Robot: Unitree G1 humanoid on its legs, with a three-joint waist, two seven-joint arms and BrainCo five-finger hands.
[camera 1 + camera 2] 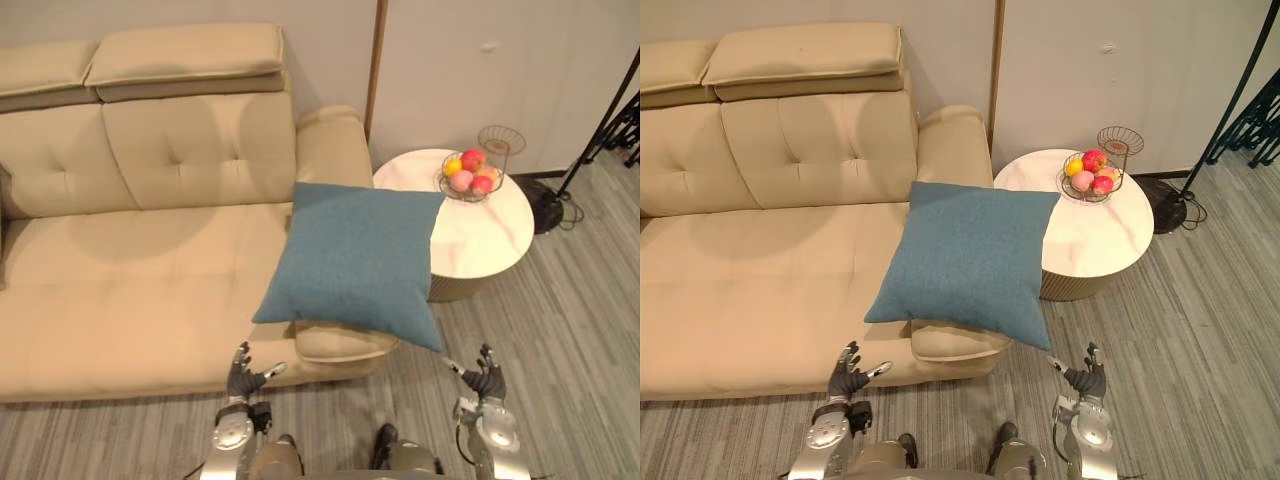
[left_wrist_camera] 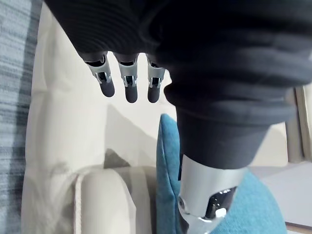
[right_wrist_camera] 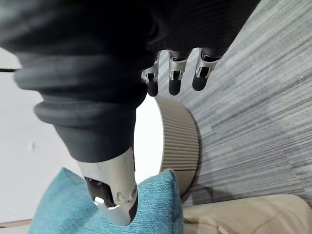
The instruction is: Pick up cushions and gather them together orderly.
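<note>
A teal square cushion (image 1: 356,259) lies tilted over the right armrest of the beige sofa (image 1: 120,280), one corner hanging past the front of the armrest. It also shows as teal cloth in the left wrist view (image 2: 168,180) and the right wrist view (image 3: 156,204). My left hand (image 1: 243,375) hovers low in front of the sofa's front edge, left of the cushion, fingers straight and empty. Over the floor, below the cushion's hanging corner, my right hand (image 1: 485,375) is spread open and holds nothing.
A round white marble-top side table (image 1: 480,235) stands right of the sofa, bearing a wire bowl of fruit (image 1: 468,173) and an empty wire stand (image 1: 501,141). A black lamp base (image 1: 545,205) with a pole sits beyond it. Grey plank floor (image 1: 560,330) lies in front.
</note>
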